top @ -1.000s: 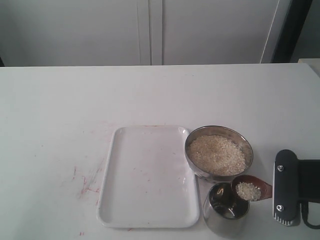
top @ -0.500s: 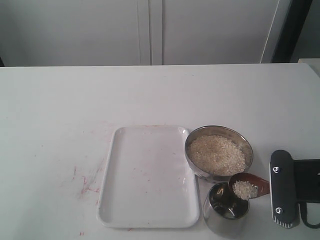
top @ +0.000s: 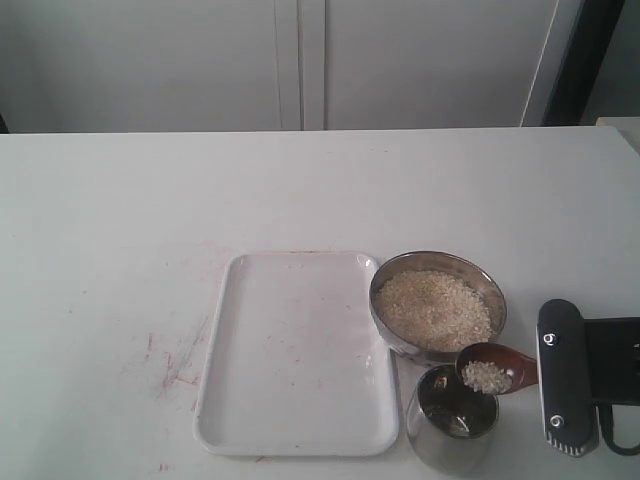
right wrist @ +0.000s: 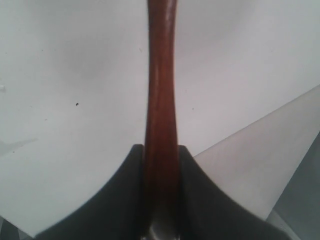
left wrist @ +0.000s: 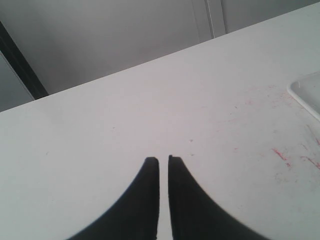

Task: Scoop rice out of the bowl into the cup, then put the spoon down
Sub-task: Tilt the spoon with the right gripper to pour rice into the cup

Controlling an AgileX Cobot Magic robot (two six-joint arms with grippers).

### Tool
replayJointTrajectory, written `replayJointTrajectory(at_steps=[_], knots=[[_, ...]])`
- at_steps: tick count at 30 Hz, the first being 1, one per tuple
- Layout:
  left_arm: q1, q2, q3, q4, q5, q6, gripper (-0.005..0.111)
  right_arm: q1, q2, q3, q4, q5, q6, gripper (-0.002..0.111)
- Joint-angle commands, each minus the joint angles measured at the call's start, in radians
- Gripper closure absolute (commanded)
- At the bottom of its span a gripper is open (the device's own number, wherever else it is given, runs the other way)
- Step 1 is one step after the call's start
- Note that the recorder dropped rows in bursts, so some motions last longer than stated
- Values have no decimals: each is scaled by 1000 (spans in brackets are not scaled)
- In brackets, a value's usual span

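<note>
On the table's near right side, ext. view: my right gripper is clamped on the spoon at the handle. The wrist cam agrees: both fingers press the sides of the reddish-brown handle, and the spoon runs straight out btwn them.

Spoon status:
- Oval end carries a small heap of rice.
- Oval end is held above the cup, over the right part of its rim.
- Oval end is also just beside the near rim of the bowl.

Bowl: stands on the table, filled w/ rice, just beside the right edge of the tray.

Cup: upright, on the near side of the bowl, just beside the tray's near right corner. Contents: cannot tell, as the interior is dark w/ reflections.

Tray: white, rect., w/ rounded corners, left of bowl and cup.

My left gripper: fingers closed to a slim slit, gripping nothing. It hangs over bare table. Red smudges mark the surface btwn it and the tray corner seen in its wrist cam.
</note>
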Motion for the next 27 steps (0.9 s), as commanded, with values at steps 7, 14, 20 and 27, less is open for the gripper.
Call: replayJointTrajectory(at_steps=[7,14,20,27], knots=[[-7,1,-6,-9,-6,-1,92,2,0,0,-36,-27,7,108],[-7,1,-6,-9,-6,-1,92,2,0,0,-44,-66,4,108],[-7,1,-6,-9,-6,-1,92,2,0,0,-74,-71,-6,108],[-7,1,-6,-9,-6,-1,92,2,0,0,-85,-73,-17,108]])
